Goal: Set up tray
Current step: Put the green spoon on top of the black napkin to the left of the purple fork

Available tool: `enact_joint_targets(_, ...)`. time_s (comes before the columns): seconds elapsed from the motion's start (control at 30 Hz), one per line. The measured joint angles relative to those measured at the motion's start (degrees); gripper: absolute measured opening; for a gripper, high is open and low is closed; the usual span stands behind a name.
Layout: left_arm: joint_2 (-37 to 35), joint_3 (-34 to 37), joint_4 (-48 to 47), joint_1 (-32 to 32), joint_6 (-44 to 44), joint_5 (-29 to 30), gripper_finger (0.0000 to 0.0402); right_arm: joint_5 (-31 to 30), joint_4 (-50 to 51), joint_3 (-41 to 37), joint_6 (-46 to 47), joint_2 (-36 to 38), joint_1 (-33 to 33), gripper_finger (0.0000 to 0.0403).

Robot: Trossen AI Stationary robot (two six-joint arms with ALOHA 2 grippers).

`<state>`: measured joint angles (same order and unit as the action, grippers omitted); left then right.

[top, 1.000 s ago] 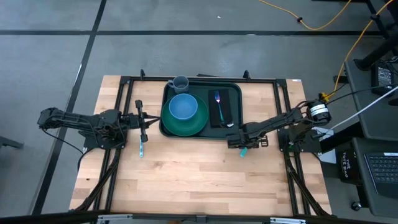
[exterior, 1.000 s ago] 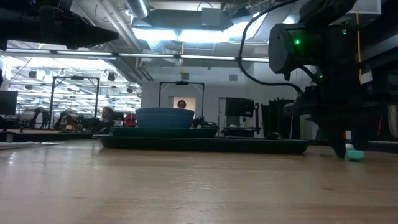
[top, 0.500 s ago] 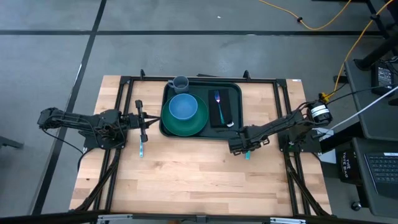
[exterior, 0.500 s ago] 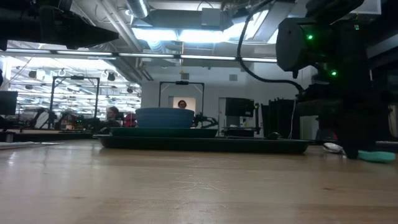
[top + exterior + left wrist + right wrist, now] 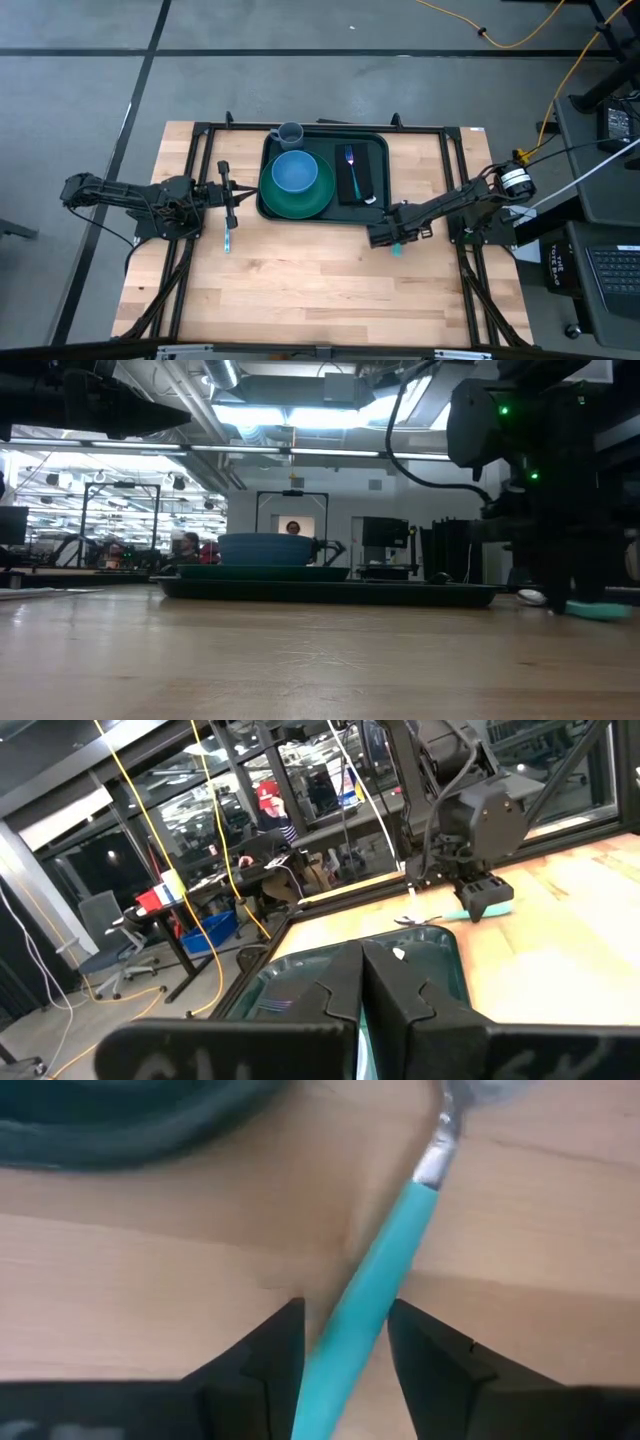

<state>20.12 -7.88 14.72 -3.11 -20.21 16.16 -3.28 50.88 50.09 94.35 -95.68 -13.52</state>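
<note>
The dark green tray (image 5: 383, 150) lies at the table's far middle. It holds a green plate (image 5: 296, 200) with a blue bowl (image 5: 294, 172), a grey mug (image 5: 290, 133) and a fork (image 5: 351, 163) on a black napkin (image 5: 364, 178). A teal-handled spoon (image 5: 396, 246) lies flat on the wood off the tray's near right corner. My right gripper (image 5: 386, 236) points down over it. Its fingers stand open on either side of the handle (image 5: 380, 1270). My left gripper (image 5: 228, 190) waits shut and level, left of the tray. My right gripper comes at the spoon's teal handle from above, and the handle runs slantwise through the gap. One fingertip (image 5: 405, 1325) lies close against the handle's side (image 5: 385, 1295); whether it touches, I cannot tell. The spoon lies on the table.
Another teal-handled utensil (image 5: 227, 238) lies on the wood near my left gripper. Black frame rails (image 5: 452, 180) run along both sides of the table. Bare wood (image 5: 320, 290) stretches across the near half.
My right gripper has shifted a little toward the table's near and right edges and rolled slightly about its downward axis. The spoon's handle end has swung toward the right edge, while its bowl stays beside the tray.
</note>
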Motion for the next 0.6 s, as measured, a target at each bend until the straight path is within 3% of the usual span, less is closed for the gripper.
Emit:
enact_joint_targets(0.17,0.02,0.00,-0.70,-0.02,0.00,0.00,0.0001,-3.66,-2.53,-1.17,0.01,0.27,-0.09,0.0149)
enact_joint_targets(0.6,0.02,0.02,-1.70,0.00,0.00,-4.28,0.0005,-2.72,-1.58,-1.55,7.16,0.26,0.02,0.0149)
